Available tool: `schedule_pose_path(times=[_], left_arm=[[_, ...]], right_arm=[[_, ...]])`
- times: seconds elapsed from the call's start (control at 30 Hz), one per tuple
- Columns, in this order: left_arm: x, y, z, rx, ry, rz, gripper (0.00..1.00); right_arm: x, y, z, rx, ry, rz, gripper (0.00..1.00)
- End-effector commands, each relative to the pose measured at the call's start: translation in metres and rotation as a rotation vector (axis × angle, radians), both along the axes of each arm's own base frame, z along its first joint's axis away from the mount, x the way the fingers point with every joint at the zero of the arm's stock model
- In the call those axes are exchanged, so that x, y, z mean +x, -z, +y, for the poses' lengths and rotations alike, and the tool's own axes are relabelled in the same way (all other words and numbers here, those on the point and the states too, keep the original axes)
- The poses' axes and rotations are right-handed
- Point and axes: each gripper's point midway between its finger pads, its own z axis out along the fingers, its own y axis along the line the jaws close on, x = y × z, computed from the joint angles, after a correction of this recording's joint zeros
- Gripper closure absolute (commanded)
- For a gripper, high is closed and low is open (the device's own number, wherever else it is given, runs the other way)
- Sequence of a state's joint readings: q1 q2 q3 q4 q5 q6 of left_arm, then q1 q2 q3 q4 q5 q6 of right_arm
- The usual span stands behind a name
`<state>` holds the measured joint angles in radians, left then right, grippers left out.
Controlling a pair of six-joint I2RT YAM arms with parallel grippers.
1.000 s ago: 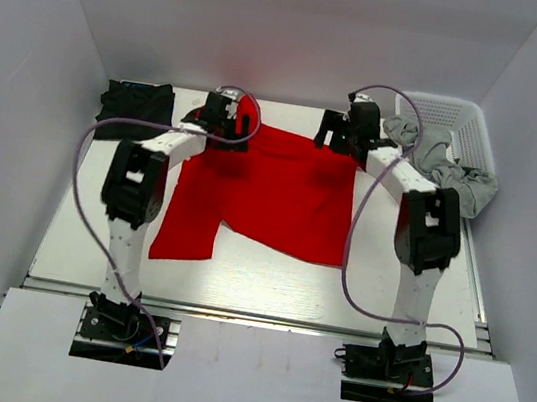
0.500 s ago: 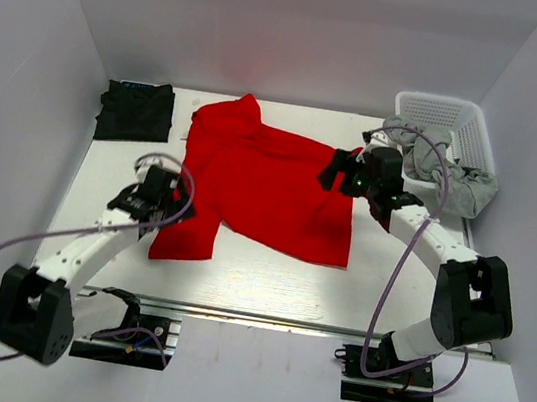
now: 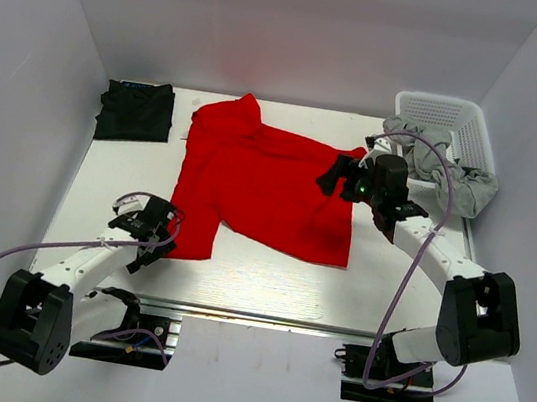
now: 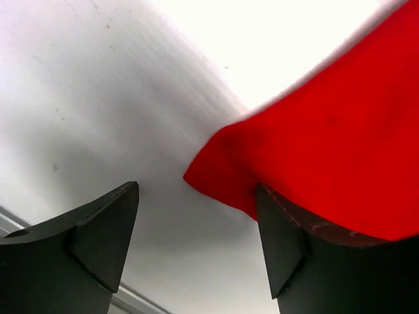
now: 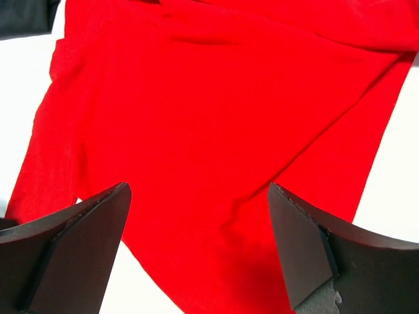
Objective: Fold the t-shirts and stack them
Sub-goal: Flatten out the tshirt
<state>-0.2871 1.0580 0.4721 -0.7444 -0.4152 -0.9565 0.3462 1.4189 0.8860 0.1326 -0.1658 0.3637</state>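
Beside left tool [image 4: 196, 188]: red t-shirt [image 3: 261, 185] corner, flat on desk [image 3: 268, 272]; wide, empty.
Under right tool [image 5: 198, 196]: same shirt; wide, empty.
Done: black t-shirt [image 3: 135, 110], apparently folded.
Remaining: red fold, stacking.

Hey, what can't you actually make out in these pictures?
Red shirt: its right edge is covered by the right gripper in the top view.
Black shirt: too small and dark in the top view to read its folds.
Basket: grey cloth hides part of its inside, top view.
Left gripper: left wrist view doesn't show whether a finger touches the cloth.
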Motion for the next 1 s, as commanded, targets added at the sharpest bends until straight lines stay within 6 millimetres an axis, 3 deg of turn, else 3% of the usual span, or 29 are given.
schedule_pose_path(times=[0.0, 0.03, 0.13, 0.3, 0.57, 0.63, 0.67, 0.73, 0.77, 0.8, 0.9, 0.97], left_arm=[[0.019, -0.008, 0.005, 0.022, -0.058, -0.088, 0.19], [0.028, -0.010, 0.002, 0.009, -0.059, -0.127, 0.20], [0.032, -0.009, -0.002, -0.011, -0.046, -0.142, 0.23], [0.038, -0.009, -0.007, -0.027, -0.026, -0.157, 0.23], [0.035, 0.013, -0.007, -0.032, -0.039, -0.119, 0.35], [0.039, 0.017, -0.008, -0.035, -0.047, -0.120, 0.40], [0.038, 0.019, -0.008, -0.031, -0.047, -0.109, 0.44], [0.041, 0.021, -0.013, -0.057, -0.027, -0.112, 0.67], [0.041, 0.023, -0.014, -0.056, -0.027, -0.107, 0.80], [0.041, 0.023, -0.016, -0.068, -0.023, -0.103, 1.00], [0.046, 0.019, -0.018, -0.069, 0.018, -0.122, 1.00], [0.048, 0.016, -0.020, -0.066, 0.060, -0.130, 1.00]], right_arm=[[-0.001, -0.017, 0.004, 0.042, -0.025, -0.053, 0.10], [-0.006, -0.013, 0.006, 0.048, -0.036, -0.036, 0.10], [-0.013, -0.008, 0.006, 0.060, -0.049, -0.023, 0.10], [-0.022, -0.015, 0.010, 0.090, -0.074, -0.025, 0.10], [-0.038, -0.014, 0.003, 0.083, -0.059, -0.008, 0.10], [-0.034, -0.016, -0.008, 0.053, -0.001, -0.007, 0.10], [-0.042, -0.009, -0.013, 0.030, 0.012, 0.033, 0.10], [-0.052, 0.003, -0.024, -0.011, 0.053, 0.085, 0.10], [-0.054, 0.004, -0.032, -0.031, 0.089, 0.089, 0.10], [-0.063, 0.016, -0.038, -0.044, 0.109, 0.142, 0.10], [-0.088, 0.044, -0.059, -0.116, 0.179, 0.248, 0.11], [-0.103, 0.055, -0.060, -0.112, 0.170, 0.289, 0.16]])
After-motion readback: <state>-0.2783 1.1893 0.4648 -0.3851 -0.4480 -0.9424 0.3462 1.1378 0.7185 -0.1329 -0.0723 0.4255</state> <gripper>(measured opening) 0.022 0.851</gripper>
